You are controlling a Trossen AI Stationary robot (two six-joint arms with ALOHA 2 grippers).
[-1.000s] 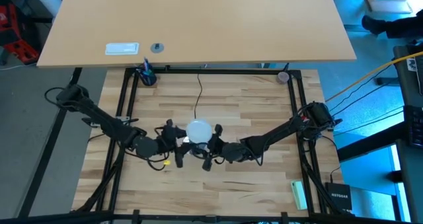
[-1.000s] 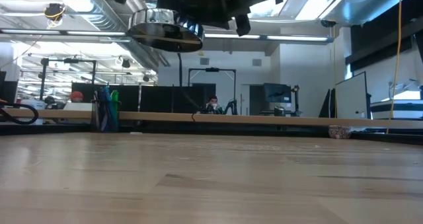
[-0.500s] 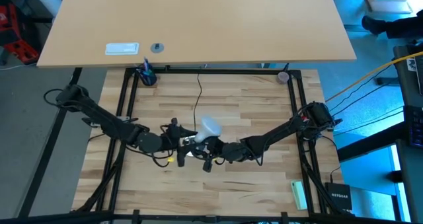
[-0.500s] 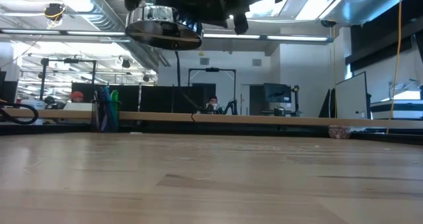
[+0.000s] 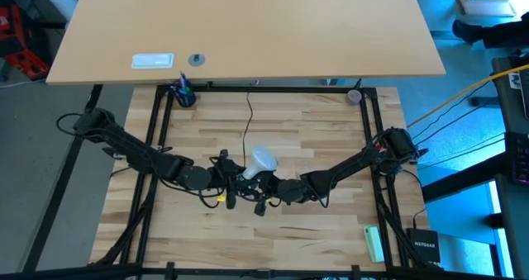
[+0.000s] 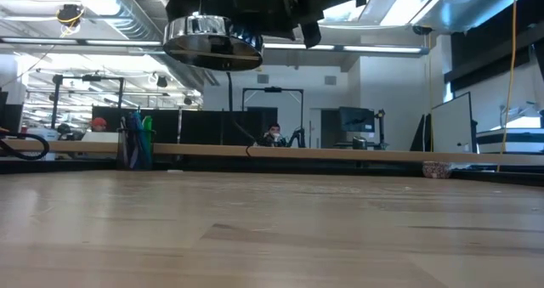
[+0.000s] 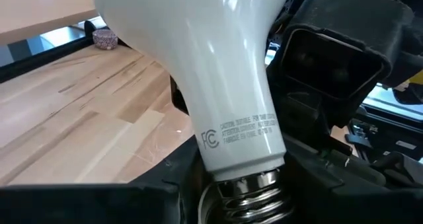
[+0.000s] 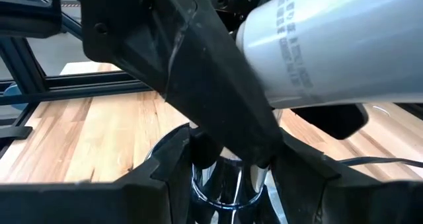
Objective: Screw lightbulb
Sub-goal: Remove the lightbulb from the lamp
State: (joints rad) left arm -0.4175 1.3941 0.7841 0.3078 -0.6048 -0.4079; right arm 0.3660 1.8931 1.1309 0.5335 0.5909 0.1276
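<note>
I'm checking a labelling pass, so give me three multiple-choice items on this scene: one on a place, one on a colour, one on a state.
1. Where is the bulb?
A. On the pale desk beyond the table
B. Mid-table, between the two claws
C. In the table's near right corner

2. What colour is the bulb's glass?
A. White
B. Yellow
C. Blue

3. How is the socket?
A. Lying flat on the table
B. Hanging free from its cord
C. Held up off the table in a claw

Answers:
1 B: the high view shows the bulb where the left claw and the right claw meet.
2 A: its globe and neck are matte white.
3 C: the low view shows the socket well above the table, and the right wrist view shows it between the right claw's fingers.
</note>
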